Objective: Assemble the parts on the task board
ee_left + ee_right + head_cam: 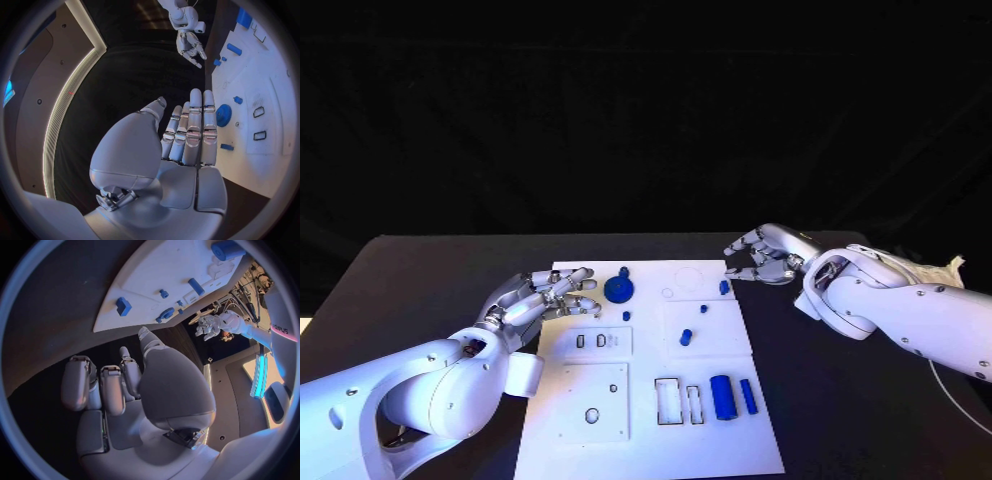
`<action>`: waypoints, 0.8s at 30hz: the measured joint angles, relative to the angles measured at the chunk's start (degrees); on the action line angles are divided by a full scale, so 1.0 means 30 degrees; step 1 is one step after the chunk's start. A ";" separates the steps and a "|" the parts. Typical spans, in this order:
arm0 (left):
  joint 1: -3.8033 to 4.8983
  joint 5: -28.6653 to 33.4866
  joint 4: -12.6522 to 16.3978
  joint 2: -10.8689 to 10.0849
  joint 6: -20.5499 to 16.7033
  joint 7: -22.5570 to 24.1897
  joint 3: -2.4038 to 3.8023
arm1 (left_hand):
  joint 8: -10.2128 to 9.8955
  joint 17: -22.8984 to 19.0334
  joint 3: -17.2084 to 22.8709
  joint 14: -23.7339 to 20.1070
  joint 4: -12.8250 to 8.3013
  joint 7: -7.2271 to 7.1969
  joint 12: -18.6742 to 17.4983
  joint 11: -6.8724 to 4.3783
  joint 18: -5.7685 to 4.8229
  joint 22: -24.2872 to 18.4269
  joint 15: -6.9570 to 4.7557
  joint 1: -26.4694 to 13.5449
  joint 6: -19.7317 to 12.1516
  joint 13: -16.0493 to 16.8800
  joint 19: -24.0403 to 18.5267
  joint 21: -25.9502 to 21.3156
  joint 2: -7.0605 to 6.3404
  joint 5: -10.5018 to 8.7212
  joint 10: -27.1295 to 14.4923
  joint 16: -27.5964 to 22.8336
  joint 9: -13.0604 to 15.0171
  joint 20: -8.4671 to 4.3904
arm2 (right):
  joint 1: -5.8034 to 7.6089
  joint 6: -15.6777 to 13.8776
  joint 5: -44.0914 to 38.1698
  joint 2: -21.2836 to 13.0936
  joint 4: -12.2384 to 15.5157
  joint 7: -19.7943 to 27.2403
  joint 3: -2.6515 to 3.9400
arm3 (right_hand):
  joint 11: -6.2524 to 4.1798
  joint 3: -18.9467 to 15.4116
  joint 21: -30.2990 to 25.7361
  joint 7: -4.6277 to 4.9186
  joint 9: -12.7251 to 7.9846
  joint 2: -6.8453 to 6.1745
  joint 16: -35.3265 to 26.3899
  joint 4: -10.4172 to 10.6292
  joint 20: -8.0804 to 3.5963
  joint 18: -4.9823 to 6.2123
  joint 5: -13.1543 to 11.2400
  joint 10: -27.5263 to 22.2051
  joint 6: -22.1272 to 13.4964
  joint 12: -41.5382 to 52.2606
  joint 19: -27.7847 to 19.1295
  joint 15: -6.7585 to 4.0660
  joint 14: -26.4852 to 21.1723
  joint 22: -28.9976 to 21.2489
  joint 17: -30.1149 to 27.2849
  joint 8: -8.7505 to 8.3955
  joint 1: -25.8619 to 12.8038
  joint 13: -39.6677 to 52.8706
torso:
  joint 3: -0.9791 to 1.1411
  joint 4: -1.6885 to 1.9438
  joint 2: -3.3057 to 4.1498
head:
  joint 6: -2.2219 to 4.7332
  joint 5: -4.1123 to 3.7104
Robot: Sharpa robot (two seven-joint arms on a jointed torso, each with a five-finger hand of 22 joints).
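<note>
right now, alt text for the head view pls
A white task board lies on a black table with small blue parts scattered on it. The left hand and right hand hover open at its far corners, holding nothing.

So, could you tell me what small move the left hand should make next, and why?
Probably lower the left hand toward the round blue disc-shaped part. Its fingers are extended and hold nothing, and that part lies on the white task board just beyond them, nearer than most of the other blue pieces.

Task board (646, 440) mid-table, parts (721, 396) on it, left hand (548, 297) and right hand (767, 256) flanking
</note>
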 measured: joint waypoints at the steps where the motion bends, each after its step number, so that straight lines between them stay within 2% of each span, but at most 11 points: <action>1: -0.0005 -0.0003 -0.0031 0.0015 0.0010 0.0000 -0.0001 | 0.0000 0.0001 0.0000 0.0000 0.0000 0.0000 0.0000 0.0000 -0.0001 0.0000 0.0000 0.0000 0.0001 0.0000 0.0000 0.0000 0.0000 0.0000 0.0000 0.0000 0.0000 0.0000 | -0.0034 0.0083 0.0159 -0.0052 -0.0062 0.0091 0.0000 | 0.0013 -0.0039 0.0069 0.0000 0.0000 0.0068 0.0130 -0.0039 -0.0039 -0.0002 0.0000 0.0072 0.0000 0.0232 0.0056 0.0000 0.0000 0.0248 0.0000 0.0000 0.0068 -0.0001 | 0.0020 -0.0026 0.0000 | 0.0005 -0.0016; 7: -0.0039 -0.0040 -0.0196 0.0110 0.0083 0.0000 -0.0011 | 0.0000 0.0028 0.0000 0.0000 0.0000 0.0000 0.0000 0.0000 0.0001 0.0001 0.0000 0.0000 0.0001 0.0000 0.0000 0.0000 0.0000 0.0000 0.0000 -0.0075 0.0000 0.0000 | -0.0292 0.0538 0.0636 -0.0149 -0.0460 0.0575 -0.0001 | -0.0027 -0.0184 0.1003 0.0000 0.0026 0.0068 0.1162 -0.0183 -0.0064 0.0000 0.0000 0.0870 0.0001 0.1471 0.0972 -0.0001 0.0000 0.2067 -0.0001 0.0000 0.0068 -0.0004 | 0.0146 -0.0128 0.0027 | 0.0007 0.0016; 13: -0.0075 -0.0094 -0.0292 0.0185 0.0146 0.0000 -0.0013 | 0.0000 0.0027 0.0000 0.0000 0.0000 0.0000 0.0000 0.0000 0.0001 0.0001 0.0000 0.0000 0.0001 0.0001 0.0000 0.0000 0.0000 0.0000 0.0000 -0.0076 0.0000 0.0000 | -0.0575 0.0857 0.0662 0.0076 -0.0727 0.0860 0.0000 | 0.0035 -0.0263 0.1280 0.0000 0.0025 0.0068 0.1354 -0.0261 -0.0009 -0.0002 0.0000 0.0932 0.0001 0.1803 0.1250 -0.0001 -0.0001 0.2635 -0.0001 0.0000 0.0068 -0.0005 | 0.0231 -0.0128 0.0092 | -0.0044 0.0068; 19: -0.0099 -0.0115 -0.0350 0.0190 0.0189 -0.0005 -0.0018 | 0.0001 0.0026 0.0000 0.0000 0.0000 0.0000 0.0000 0.0000 0.0000 0.0001 0.0000 0.0000 0.0001 0.0001 0.0000 0.0000 0.0000 0.0000 0.0000 -0.0076 0.0000 0.0000 | -0.0756 0.1039 0.0627 0.0309 -0.0953 0.1034 -0.0001 | 0.0036 -0.0316 0.1368 -0.0001 0.0024 0.0068 0.1531 -0.0313 0.0000 -0.0003 0.0085 0.0931 0.0002 0.1977 0.1378 -0.0001 0.0000 0.2904 -0.0001 0.0000 0.0068 -0.0005 | 0.0287 -0.0103 0.0146 | -0.0088 0.0073; 24: -0.0105 -0.0128 -0.0367 0.0193 0.0210 -0.0008 -0.0018 | 0.0000 0.0026 0.0000 0.0000 0.0000 0.0000 0.0000 0.0000 0.0001 0.0002 0.0000 0.0000 0.0001 0.0001 0.0000 0.0000 0.0000 0.0000 0.0000 -0.0076 -0.0001 -0.0001 | -0.0852 0.1109 0.0612 0.0510 -0.1082 0.1125 -0.0001 | 0.0035 -0.0315 0.1441 0.0020 0.0041 0.0068 0.1530 -0.0312 -0.0067 -0.0007 0.0085 0.0931 0.0127 0.2025 0.1443 -0.0001 -0.0001 0.3033 -0.0001 0.0001 0.0068 -0.0006 | 0.0289 -0.0101 0.0161 | -0.0135 0.0106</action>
